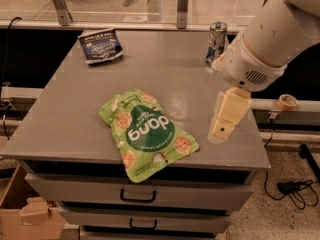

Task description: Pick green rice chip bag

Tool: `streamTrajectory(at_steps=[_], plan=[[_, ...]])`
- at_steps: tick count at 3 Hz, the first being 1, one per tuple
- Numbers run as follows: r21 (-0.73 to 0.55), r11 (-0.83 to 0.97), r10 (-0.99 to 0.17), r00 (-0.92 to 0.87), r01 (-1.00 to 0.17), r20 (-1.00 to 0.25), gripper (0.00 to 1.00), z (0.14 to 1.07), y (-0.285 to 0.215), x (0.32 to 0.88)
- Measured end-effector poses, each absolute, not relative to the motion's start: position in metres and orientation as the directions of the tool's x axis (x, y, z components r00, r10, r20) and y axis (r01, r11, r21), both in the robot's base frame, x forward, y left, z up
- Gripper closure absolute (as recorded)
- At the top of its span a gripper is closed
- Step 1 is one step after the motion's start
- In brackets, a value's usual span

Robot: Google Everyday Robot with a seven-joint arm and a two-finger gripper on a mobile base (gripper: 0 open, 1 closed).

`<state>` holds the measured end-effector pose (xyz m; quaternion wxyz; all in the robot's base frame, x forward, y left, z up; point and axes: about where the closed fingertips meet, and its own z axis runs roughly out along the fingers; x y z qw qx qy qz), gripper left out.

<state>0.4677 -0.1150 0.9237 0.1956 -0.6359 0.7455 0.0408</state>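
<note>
My gripper hangs beside the green rice chip bag, not touching it; its jaws are spread. I'd centre over the bag's raised edge on the counter, then pinch.

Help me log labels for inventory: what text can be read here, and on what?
"dang": green bag, white letters, upside down from this view.
Small print on it: too small to read.
Blue bag: lettering blurred.
Can: unreadable.
Gripper, above the table's right side: no text visible.
</note>
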Motion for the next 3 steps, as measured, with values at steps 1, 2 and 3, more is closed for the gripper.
streamTrajectory(at_steps=[1, 2, 3], plan=[[-0.188, 0.188, -0.932, -0.115, -0.964, -0.344, 0.00, 0.924, -0.115, 0.468], [-0.167, 0.244, -0.904, -0.161, -0.955, -0.396, 0.00, 0.918, -0.103, 0.470], [-0.113, 0.348, -0.836, -0.254, -0.930, -0.487, 0.00, 0.902, -0.080, 0.485]])
